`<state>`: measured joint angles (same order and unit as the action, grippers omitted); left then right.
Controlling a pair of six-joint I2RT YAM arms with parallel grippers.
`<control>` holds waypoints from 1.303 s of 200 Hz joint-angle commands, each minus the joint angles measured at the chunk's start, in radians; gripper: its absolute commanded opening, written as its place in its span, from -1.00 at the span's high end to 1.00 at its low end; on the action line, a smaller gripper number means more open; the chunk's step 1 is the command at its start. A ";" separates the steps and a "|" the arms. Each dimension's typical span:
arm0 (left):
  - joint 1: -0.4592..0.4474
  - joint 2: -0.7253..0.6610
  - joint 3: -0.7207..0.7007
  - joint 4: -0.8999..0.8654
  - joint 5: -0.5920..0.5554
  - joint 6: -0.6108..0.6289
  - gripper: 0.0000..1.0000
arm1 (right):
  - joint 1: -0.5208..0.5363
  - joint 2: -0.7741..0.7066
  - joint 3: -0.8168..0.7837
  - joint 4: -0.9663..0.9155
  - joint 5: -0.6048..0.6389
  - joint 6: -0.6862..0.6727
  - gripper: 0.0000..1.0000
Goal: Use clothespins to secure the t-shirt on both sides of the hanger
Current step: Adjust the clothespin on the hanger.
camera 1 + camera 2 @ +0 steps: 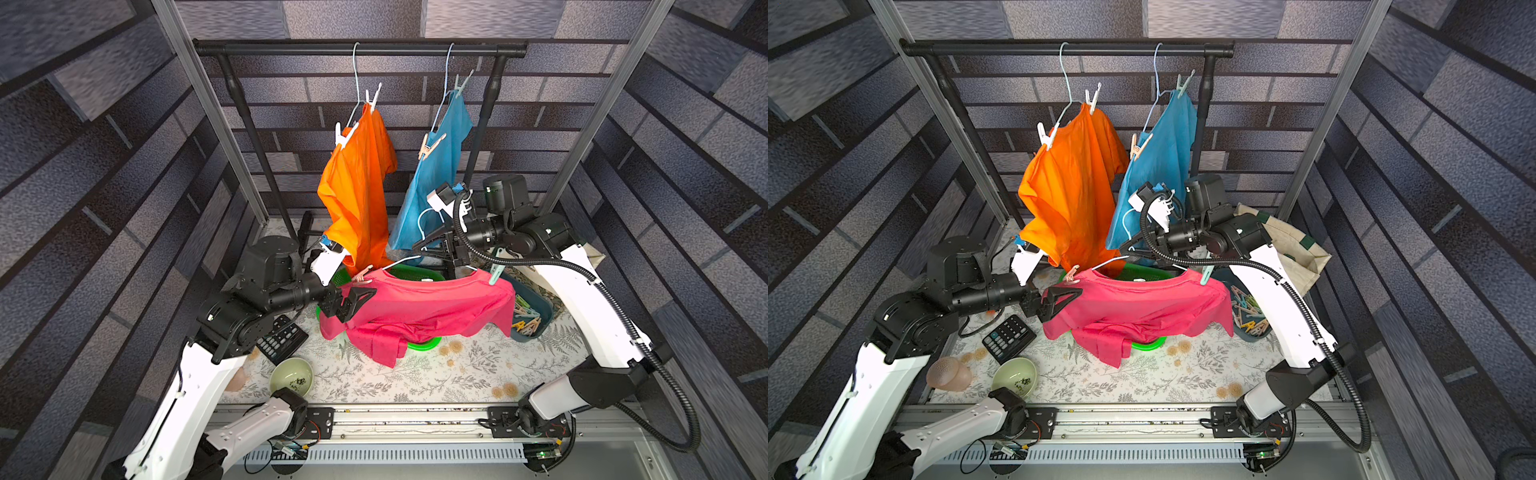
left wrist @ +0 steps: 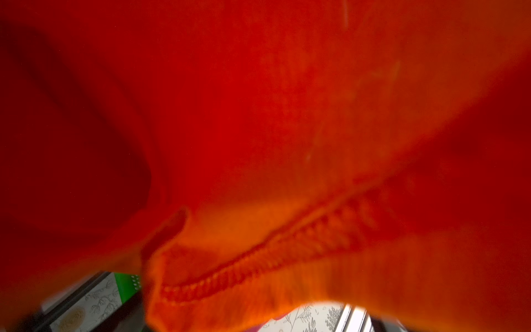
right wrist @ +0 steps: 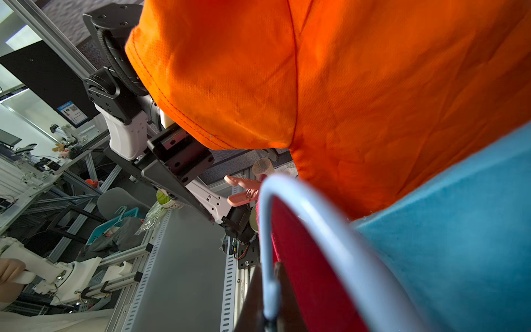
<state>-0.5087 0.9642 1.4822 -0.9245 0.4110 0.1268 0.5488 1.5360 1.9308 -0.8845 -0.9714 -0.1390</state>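
A pink t-shirt (image 1: 424, 307) (image 1: 1142, 303) hangs on a white hanger (image 1: 401, 262) (image 3: 265, 230) over the table. My right gripper (image 1: 430, 245) (image 3: 270, 276) is shut on the hanger's hook wire. A peach clothespin (image 1: 362, 275) (image 1: 1071, 275) (image 3: 244, 192) is clipped on one shoulder and a mint one (image 1: 495, 272) (image 1: 1206, 274) on the other. Just below the peach pin, my left gripper (image 1: 353, 303) (image 1: 1059, 303) stands open with nothing visibly held. Orange cloth (image 2: 258, 115) fills the left wrist view and hides those jaws. Several loose clothespins (image 1: 525, 322) lie in a dark bin (image 1: 521, 286).
An orange shirt (image 1: 357, 187) and a blue shirt (image 1: 436, 174) hang pinned on the black rail (image 1: 361, 49), close behind both arms. A green basket (image 1: 424, 343) sits under the pink shirt. A calculator (image 1: 282, 338) and a green bowl (image 1: 291, 376) lie at front left.
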 commanded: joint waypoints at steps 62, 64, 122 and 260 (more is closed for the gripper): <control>0.002 -0.140 -0.145 -0.086 0.002 -0.118 -1.00 | -0.008 -0.064 -0.114 -0.056 0.061 0.007 1.00; 0.002 -0.143 -0.153 -0.086 -0.003 -0.125 -1.00 | -0.008 -0.067 -0.119 -0.050 0.066 0.008 1.00; 0.022 -0.165 -0.318 -0.093 -0.061 -0.262 -1.00 | -0.009 -0.105 -0.171 -0.036 0.128 0.015 1.00; -0.084 -0.123 -0.161 -0.167 0.053 -0.323 -0.71 | -0.009 -0.105 -0.118 -0.102 0.169 -0.045 1.00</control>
<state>-0.5304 0.8215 1.1847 -1.0733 0.5114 -0.2192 0.5472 1.4250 1.7626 -0.9562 -0.7853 -0.1738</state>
